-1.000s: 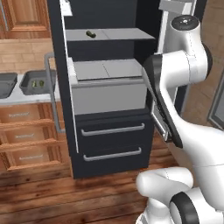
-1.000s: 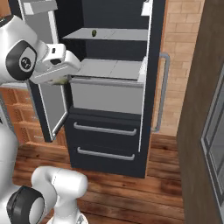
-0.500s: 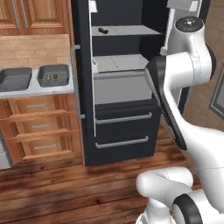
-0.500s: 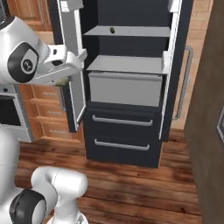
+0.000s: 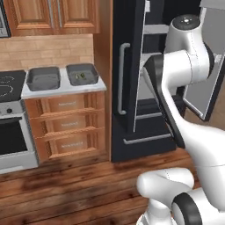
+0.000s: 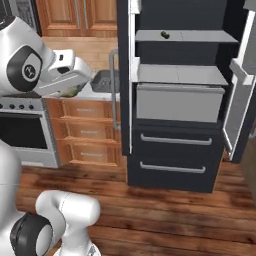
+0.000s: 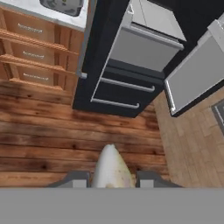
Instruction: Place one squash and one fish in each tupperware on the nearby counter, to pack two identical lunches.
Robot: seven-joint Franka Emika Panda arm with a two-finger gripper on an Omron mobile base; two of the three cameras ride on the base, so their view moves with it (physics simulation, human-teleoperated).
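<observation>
My gripper (image 7: pixel 111 179) is shut on a pale silvery fish (image 7: pixel 111 167), whose tapered end sticks out between the two dark fingertips (image 7: pixel 77 178), above the wooden floor. Two dark grey tupperware stand side by side on the counter: the left one (image 5: pixel 42 78) looks empty, and the right one (image 5: pixel 82 73) holds a small dark green squash (image 5: pixel 80 76). Another squash (image 6: pixel 163 34) lies on the upper fridge shelf. In the right base view my white hand (image 6: pixel 65 72) covers part of a tupperware (image 6: pixel 103 80).
The black fridge (image 6: pixel 175 100) stands open, its doors (image 5: pixel 132 66) swung out beside the counter. Wooden drawers (image 5: pixel 66 127) run under the counter, with a stove and oven (image 5: pixel 11 132) to their left. Wood floor (image 7: pixel 52 140) lies below.
The whole picture has shifted: the base has moved left, so the fridge slid right and the counter with the tupperware came nearer. The gripper stays shut on the fish.
</observation>
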